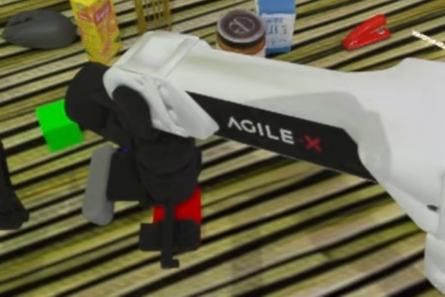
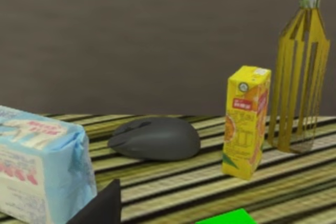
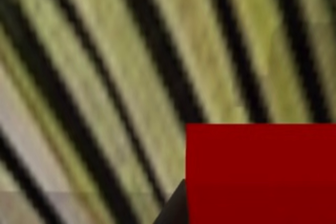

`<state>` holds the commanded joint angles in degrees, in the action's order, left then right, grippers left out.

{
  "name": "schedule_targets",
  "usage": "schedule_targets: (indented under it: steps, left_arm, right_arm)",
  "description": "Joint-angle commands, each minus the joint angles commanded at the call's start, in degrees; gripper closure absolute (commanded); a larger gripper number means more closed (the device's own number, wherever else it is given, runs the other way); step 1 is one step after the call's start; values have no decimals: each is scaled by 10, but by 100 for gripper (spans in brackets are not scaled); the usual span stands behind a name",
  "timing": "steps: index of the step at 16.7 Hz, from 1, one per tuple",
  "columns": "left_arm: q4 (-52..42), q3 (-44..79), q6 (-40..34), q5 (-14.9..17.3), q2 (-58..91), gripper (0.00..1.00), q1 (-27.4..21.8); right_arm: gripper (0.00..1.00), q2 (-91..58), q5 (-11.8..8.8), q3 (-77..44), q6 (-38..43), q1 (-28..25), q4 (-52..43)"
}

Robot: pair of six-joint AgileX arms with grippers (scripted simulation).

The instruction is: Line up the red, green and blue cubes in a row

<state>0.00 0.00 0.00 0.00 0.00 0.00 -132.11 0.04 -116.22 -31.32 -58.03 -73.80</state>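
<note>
Our right arm reaches across the table from the top view's right, and its right gripper [image 1: 170, 231] is low over the striped mat, left of the middle and toward the near edge, with the red cube [image 1: 186, 208] between its dark fingers. The right wrist view shows the red face close against a finger with the mat right behind it, so we judge the claw to be pinching the cube; whether the cube is resting on the mat or held just above it we cannot tell. The green cube [image 1: 57, 124] sits on the mat farther back and toward the left side, apart from the red one. The blue cube we cannot find in any view; it may be hidden under our arm. Our left arm is parked at the table's left edge, only a dark part of it showing, and we cannot tell how its claw stands. As far as we can judge, no row exists yet: red is in hand, green lies unaligned with it, and blue has yet to be located.
</note>
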Motion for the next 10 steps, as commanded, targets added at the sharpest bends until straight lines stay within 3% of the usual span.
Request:
schedule_targets:
  steps: [6,10]
  left_arm:
    - [0,0,0,0,0,0,0]
    - [0,0,0,0,0,0,0]
  right_arm:
    - [100,-3,-1,10,1,0,10]
    - [100,-15,-1,69,3,0,85]
